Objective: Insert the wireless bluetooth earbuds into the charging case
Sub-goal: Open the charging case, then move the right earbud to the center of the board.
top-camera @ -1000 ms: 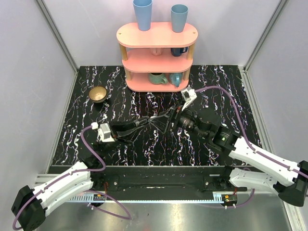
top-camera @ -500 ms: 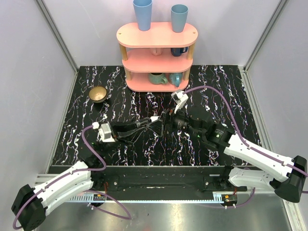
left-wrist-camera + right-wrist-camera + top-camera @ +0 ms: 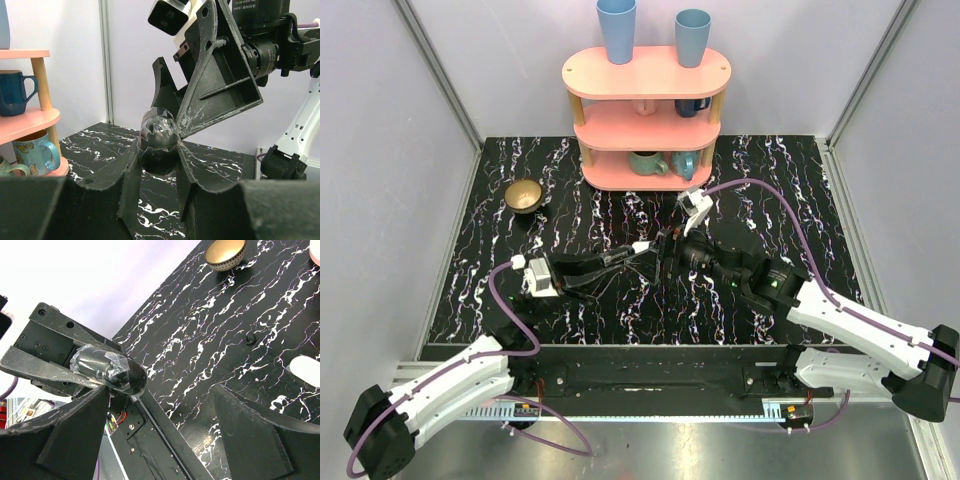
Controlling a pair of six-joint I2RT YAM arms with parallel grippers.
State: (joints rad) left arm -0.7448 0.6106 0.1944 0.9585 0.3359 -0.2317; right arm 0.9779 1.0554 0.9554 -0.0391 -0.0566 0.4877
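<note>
Charging case (image 3: 306, 371) held; left claw (image 3: 159, 146) grips ovoid (image 3: 159, 131).

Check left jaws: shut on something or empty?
Shut on a dark glossy rounded object. The left wrist view shows it pinched between both fingers of the left gripper.

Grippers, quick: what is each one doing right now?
Left gripper: closed on a glossy dark oval case.
Right gripper: open, holding nothing.
</note>
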